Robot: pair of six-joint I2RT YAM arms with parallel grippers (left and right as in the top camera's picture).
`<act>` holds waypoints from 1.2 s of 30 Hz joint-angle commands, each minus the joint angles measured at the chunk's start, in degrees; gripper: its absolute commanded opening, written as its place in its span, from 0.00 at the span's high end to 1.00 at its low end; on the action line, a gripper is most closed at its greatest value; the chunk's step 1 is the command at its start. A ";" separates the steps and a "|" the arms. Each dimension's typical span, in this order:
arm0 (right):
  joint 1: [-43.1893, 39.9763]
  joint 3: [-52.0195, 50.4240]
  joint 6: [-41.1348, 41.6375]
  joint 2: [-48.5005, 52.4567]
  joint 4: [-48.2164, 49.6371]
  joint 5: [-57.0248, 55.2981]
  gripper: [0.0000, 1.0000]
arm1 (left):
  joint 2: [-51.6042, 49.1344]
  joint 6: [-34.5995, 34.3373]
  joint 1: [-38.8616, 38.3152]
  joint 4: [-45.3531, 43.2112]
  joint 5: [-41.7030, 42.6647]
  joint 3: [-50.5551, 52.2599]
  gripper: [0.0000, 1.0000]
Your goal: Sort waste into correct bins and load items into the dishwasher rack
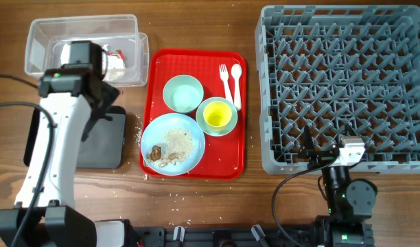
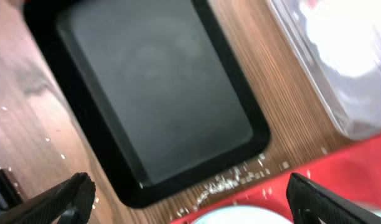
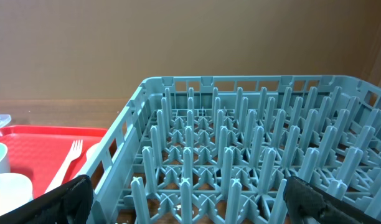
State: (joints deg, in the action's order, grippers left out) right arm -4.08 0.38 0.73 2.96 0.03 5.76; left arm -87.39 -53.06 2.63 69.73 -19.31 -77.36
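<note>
Between red tray (image 1: 235, 159) and rack (image 1: 333, 89) runs tabletop (image 1: 253, 103).

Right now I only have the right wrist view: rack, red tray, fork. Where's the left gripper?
Observer: The left gripper hangs open over the black tray, with nothing between its fingers.
Operator: Plate scraped yet?
Observer: No. The blue plate on the red tray carries brown scraps and white crumbs.
</note>
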 commanded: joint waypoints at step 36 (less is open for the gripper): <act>-0.28 9.81 62.88 8.11 24.76 21.35 0.00 | 1.05 0.09 5.57 0.37 0.63 0.26 0.00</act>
State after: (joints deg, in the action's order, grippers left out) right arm -4.08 4.60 71.85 6.85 24.32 24.01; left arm -87.39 -53.06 7.94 70.08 -18.55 -77.34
